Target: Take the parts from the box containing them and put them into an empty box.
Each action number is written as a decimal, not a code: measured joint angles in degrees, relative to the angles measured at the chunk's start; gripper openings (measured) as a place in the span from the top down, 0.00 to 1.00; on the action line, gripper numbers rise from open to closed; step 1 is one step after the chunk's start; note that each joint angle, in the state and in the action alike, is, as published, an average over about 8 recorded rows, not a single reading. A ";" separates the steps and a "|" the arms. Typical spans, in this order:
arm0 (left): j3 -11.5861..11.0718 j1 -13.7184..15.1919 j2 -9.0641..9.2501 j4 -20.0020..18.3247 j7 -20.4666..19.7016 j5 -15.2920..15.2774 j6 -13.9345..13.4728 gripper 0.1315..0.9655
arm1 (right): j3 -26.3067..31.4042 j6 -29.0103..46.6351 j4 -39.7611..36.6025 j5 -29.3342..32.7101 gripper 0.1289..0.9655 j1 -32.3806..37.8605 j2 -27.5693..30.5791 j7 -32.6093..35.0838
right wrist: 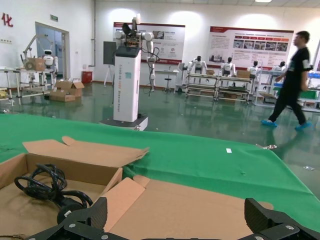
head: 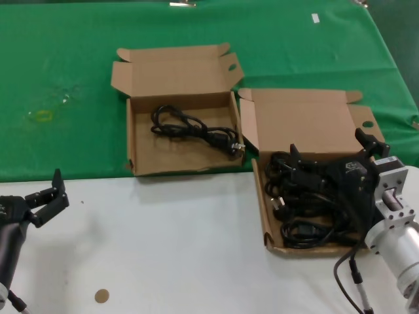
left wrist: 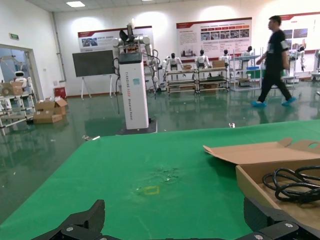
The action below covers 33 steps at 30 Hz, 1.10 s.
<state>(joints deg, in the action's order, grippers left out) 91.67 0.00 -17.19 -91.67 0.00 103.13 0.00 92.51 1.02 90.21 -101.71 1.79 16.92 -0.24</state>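
A green cloth (head: 78,98) covers the far half of the white desk (head: 170,248). A small brown disc (head: 101,296) lies on the desk's near edge. Beyond, a person (right wrist: 292,80) walks past a white pillar (right wrist: 126,82) and stacked cartons (left wrist: 47,110).

A white table (head: 163,248) with green cloth (head: 65,78) carries two open cardboard boxes (head: 180,140) (head: 308,170).

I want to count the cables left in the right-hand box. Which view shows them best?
The head view: the cable pile lies in the source box, partly hidden by the open right gripper. Neither wrist view shows that pile.
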 joint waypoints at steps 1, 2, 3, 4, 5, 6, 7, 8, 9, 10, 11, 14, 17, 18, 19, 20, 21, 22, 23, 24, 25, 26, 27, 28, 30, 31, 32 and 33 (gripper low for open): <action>0.00 0.00 0.00 0.00 0.00 0.00 0.00 0.00 | 0.00 0.00 0.00 0.00 0.00 0.00 0.00 0.00; 0.00 0.00 0.00 0.00 0.00 0.00 0.00 0.00 | 0.00 0.00 0.00 0.00 0.00 0.00 0.00 0.00; 0.00 0.00 0.00 0.00 0.00 0.00 0.00 0.00 | 0.00 0.00 0.00 0.00 0.00 0.00 0.00 0.00; 0.00 0.00 0.00 0.00 0.00 0.00 0.00 0.00 | 0.00 0.00 0.00 0.00 0.00 0.00 0.00 0.00; 0.00 0.00 0.00 0.00 0.00 0.00 0.00 0.00 | 0.00 0.00 0.00 0.00 0.00 0.00 0.00 0.00; 0.00 0.00 0.00 0.00 0.00 0.00 0.00 0.00 | 0.00 0.00 0.00 0.00 0.00 0.00 0.00 0.00; 0.00 0.00 0.00 0.00 0.00 0.00 0.00 0.00 | 0.00 0.00 0.00 0.00 0.00 0.00 0.00 0.00; 0.00 0.00 0.00 0.00 0.00 0.00 0.00 0.00 | 0.00 0.00 0.00 0.00 0.00 0.00 0.00 0.00; 0.00 0.00 0.00 0.00 0.00 0.00 0.00 0.00 | 0.00 0.00 0.00 0.00 0.00 0.00 0.00 0.00; 0.00 0.00 0.00 0.00 0.00 0.00 0.00 0.00 | 0.00 0.00 0.00 0.00 0.00 0.00 0.00 0.00; 0.00 0.00 0.00 0.00 0.00 0.00 0.00 0.00 | 0.00 0.00 0.00 0.00 0.00 0.00 0.00 0.00; 0.00 0.00 0.00 0.00 0.00 0.00 0.00 0.00 | 0.00 0.00 0.00 0.00 0.00 0.00 0.00 0.00; 0.00 0.00 0.00 0.00 0.00 0.00 0.00 0.00 | 0.00 0.00 0.00 0.00 0.00 0.00 0.00 0.00; 0.00 0.00 0.00 0.00 0.00 0.00 0.00 0.00 | 0.00 0.00 0.00 0.00 0.00 0.00 0.00 0.00; 0.00 0.00 0.00 0.00 0.00 0.00 0.00 0.00 | 0.00 0.00 0.00 0.00 0.00 0.00 0.00 0.00; 0.00 0.00 0.00 0.00 0.00 0.00 0.00 0.00 | 0.00 0.00 0.00 0.00 0.00 0.00 0.00 0.00; 0.00 0.00 0.00 0.00 0.00 0.00 0.00 0.00 | 0.00 0.00 0.00 0.00 0.00 0.00 0.00 0.00; 0.00 0.00 0.00 0.00 0.00 0.00 0.00 0.00 | 0.00 0.00 0.00 0.00 0.00 0.00 0.00 0.00; 0.00 0.00 0.00 0.00 0.00 0.00 0.00 0.00 | 0.00 0.00 0.00 0.00 0.00 0.00 0.00 0.00; 0.00 0.00 0.00 0.00 0.00 0.00 0.00 0.00 | 0.00 0.00 0.00 0.00 0.00 0.00 0.00 0.00; 0.00 0.00 0.00 0.00 0.00 0.00 0.00 0.00 | 0.00 0.00 0.00 0.00 0.00 0.00 0.00 0.00; 0.00 0.00 0.00 0.00 0.00 0.00 0.00 0.00 | 0.00 0.00 0.00 0.00 0.00 0.00 0.00 0.00; 0.00 0.00 0.00 0.00 0.00 0.00 0.00 0.00 | 0.00 0.00 0.00 0.00 0.00 0.00 0.00 0.00; 0.00 0.00 0.00 0.00 0.00 0.00 0.00 0.00 | 0.00 0.00 0.00 0.00 0.00 0.00 0.00 0.00; 0.00 0.00 0.00 0.00 0.00 0.00 0.00 0.00 | 0.00 0.00 0.00 0.00 0.00 0.00 0.00 0.00; 0.00 0.00 0.00 0.00 0.00 0.00 0.00 0.00 | 0.00 0.00 0.00 0.00 0.00 0.00 0.00 0.00; 0.00 0.00 0.00 0.00 0.00 0.00 0.00 0.00 | 0.00 0.00 0.00 0.00 0.00 0.00 0.00 0.00; 0.00 0.00 0.00 0.00 0.00 0.00 0.00 0.00 | 0.00 0.00 0.00 0.00 0.00 0.00 0.00 0.00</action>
<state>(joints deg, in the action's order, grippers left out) 91.67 0.00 -17.19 -91.67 0.00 103.13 0.00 92.51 1.02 90.21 -101.71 1.79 16.92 -0.24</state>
